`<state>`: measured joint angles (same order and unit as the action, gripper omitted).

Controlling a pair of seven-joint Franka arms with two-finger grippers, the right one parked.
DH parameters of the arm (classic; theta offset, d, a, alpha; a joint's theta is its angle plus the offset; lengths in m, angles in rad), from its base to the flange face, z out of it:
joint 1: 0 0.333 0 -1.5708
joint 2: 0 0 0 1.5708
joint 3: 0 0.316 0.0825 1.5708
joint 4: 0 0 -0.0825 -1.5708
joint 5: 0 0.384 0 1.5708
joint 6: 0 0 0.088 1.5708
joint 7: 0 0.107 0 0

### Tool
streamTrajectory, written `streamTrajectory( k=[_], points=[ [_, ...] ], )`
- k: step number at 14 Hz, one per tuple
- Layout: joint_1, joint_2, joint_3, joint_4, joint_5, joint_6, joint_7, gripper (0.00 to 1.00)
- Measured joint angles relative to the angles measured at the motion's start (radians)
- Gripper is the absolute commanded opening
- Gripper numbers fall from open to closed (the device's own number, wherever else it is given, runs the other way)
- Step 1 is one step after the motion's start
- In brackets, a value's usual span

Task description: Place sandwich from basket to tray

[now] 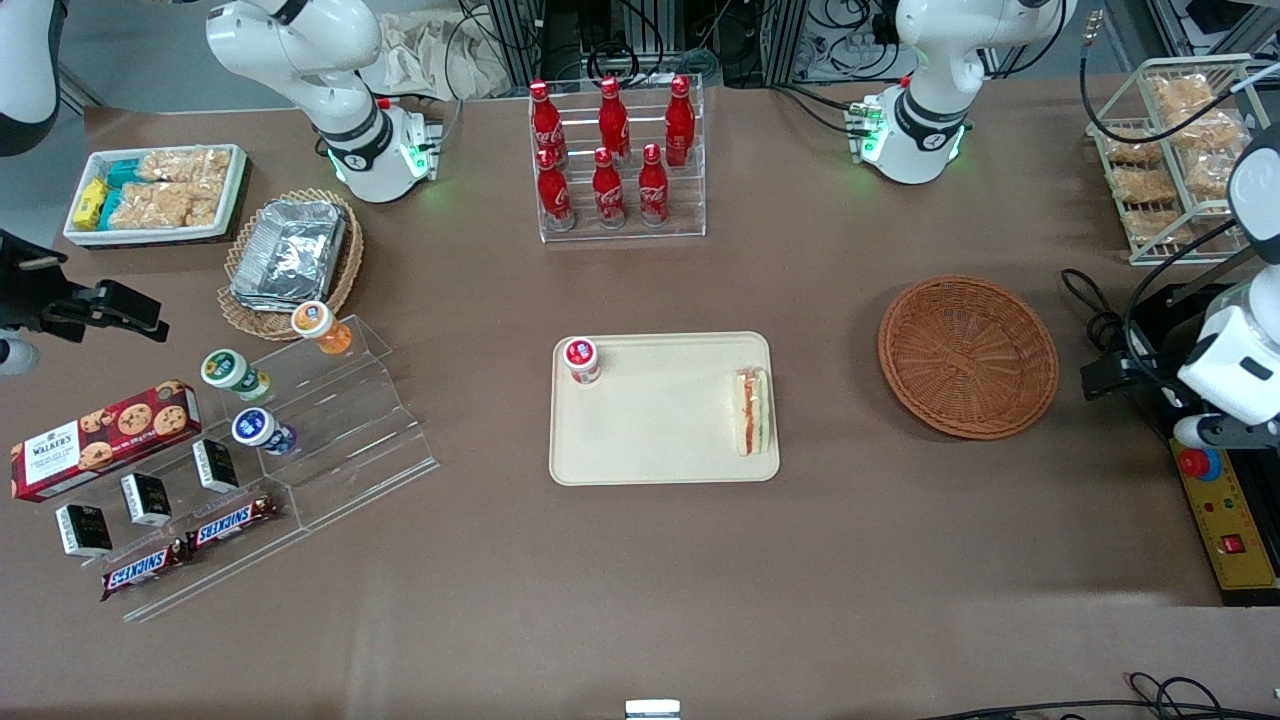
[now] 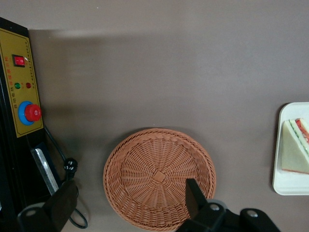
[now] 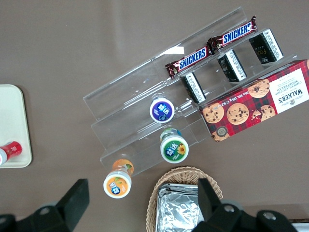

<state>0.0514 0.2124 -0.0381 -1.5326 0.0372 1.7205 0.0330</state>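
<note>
**Sandwich rests on tray; basket sits empty**

Nearest the front camera, a wide band of brown table [image 1: 640, 600] lies bare. Next comes the beige tray [image 1: 660, 440], where the sandwich [image 1: 752, 411] lies along the rim nearest the basket, filling edge up. A red-capped cup [image 1: 581, 360] stands in the tray's corner toward the parked arm's end, leaving most of the tray floor free. The reddish-brown basket [image 1: 968, 356] sits well apart from the tray, toward the working arm's end, with nothing in it. Farther off, a clear rack of red bottles [image 1: 612, 150] stands.

The left wrist view shows the gripper [image 2: 128, 203] spread wide and holding nothing, hanging above the basket's [image 2: 159, 176] edge. It also shows the sandwich [image 2: 295, 152] and a yellow control box [image 2: 21, 92] just beside the basket.
</note>
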Motion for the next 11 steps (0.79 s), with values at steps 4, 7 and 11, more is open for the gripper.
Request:
streamTrajectory(
  k=[4, 7, 11],
  points=[
    [-0.013, 0.0, 0.0, -0.002, -0.002, 0.0, 0.001, 1.0],
    [-0.013, 0.0, 0.002, 0.001, -0.025, 0.0, 0.001, 1.0],
    [-0.013, 0.0, 0.005, 0.002, -0.029, 0.0, 0.001, 1.0]
  ],
)
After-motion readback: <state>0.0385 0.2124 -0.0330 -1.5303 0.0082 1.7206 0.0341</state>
